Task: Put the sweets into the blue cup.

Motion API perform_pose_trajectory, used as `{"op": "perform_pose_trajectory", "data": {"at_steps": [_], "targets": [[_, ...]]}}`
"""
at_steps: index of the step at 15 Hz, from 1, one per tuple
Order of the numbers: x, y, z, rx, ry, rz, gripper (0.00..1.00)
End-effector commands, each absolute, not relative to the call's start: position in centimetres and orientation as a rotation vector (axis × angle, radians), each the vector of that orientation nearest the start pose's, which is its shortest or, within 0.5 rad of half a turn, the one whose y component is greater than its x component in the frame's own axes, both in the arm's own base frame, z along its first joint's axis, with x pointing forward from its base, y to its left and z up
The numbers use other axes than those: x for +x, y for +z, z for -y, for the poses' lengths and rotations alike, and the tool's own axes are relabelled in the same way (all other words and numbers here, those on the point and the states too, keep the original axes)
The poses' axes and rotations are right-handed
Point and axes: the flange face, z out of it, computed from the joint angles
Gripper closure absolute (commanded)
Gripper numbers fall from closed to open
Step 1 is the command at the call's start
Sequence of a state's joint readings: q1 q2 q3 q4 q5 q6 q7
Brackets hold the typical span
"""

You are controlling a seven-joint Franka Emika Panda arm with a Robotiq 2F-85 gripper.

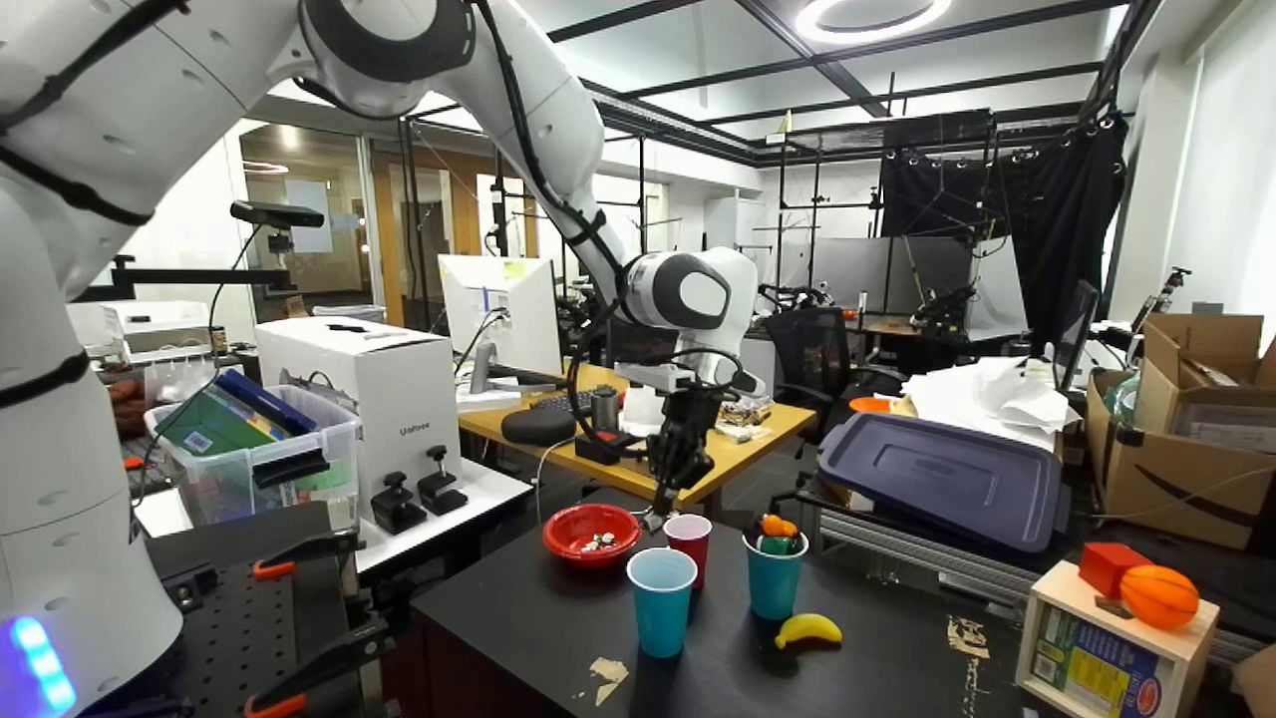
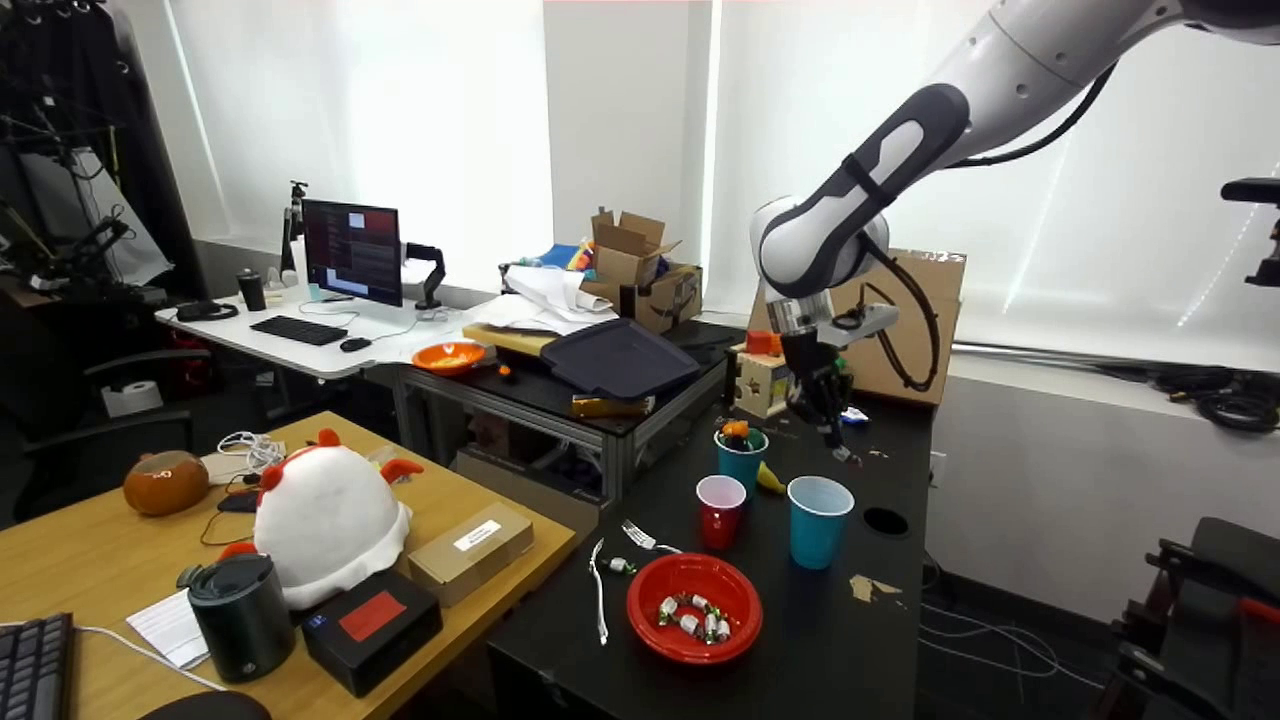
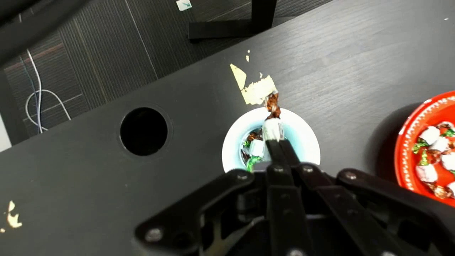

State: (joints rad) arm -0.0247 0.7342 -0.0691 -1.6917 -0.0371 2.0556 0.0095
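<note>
My gripper [image 3: 278,142] is shut on a white-and-brown wrapped sweet [image 3: 273,128], whose brown end points away from the fingertips. In the wrist view the held sweet overlaps the mouth of the blue cup [image 3: 306,140], which holds several sweets [image 3: 256,148]. The upright blue cup also shows in both exterior views [image 1: 662,606] [image 2: 818,530]; there the gripper [image 1: 662,499] [image 2: 832,436] hangs above table height, near the cup. More sweets [image 2: 692,620] lie in the red bowl [image 2: 735,640]. One loose sweet [image 2: 618,566] lies on the table beside the bowl.
A red cup [image 2: 720,520] stands between the blue cup and another blue cup [image 1: 773,583] filled with toys. A yellow toy banana [image 1: 808,629] lies nearby. A fork [image 2: 645,538] and another white utensil [image 2: 598,590] lie by the bowl. The table has a round hole [image 3: 143,131].
</note>
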Motion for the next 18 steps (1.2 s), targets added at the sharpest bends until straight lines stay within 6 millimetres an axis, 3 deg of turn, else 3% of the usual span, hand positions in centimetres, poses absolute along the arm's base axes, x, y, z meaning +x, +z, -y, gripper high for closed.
{"op": "perform_pose_trajectory", "data": {"at_steps": [1,5,10,16,17,18], "targets": [[62.0,11.4,6.6,-3.143,0.609,-0.195,1.00],[62.6,9.2,5.9,-3.132,0.531,-0.218,1.00],[63.7,9.4,5.6,-3.156,0.408,-0.233,1.00],[63.5,9.7,6.0,-3.147,0.404,-0.230,1.00],[63.5,9.8,5.9,-3.146,0.409,-0.224,0.73],[63.6,10.1,5.7,-3.147,0.401,-0.215,0.72]]}}
